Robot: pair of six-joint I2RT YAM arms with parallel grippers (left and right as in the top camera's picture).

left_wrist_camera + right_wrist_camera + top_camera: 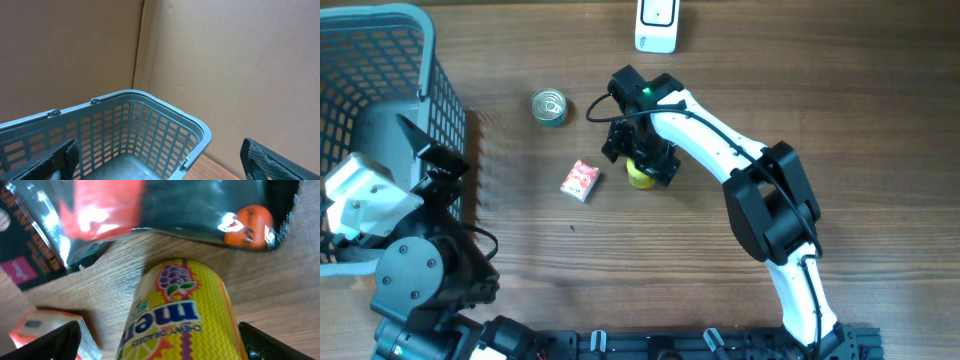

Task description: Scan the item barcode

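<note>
item: yellow printed cylindrical can [180, 315] on brown wooden table [740, 60] | right gripper [157, 337]: spread wide, empty, jaws either side of can, its long axis running along them | left gripper [159, 152]: spread, empty, well apart, facing blue-grey plastic mesh basket [150, 115] | nearer: right

Brown wood-grain table [890, 110], plain tan board walls [70, 45], meeting at a corner seam [141, 45]
</note>
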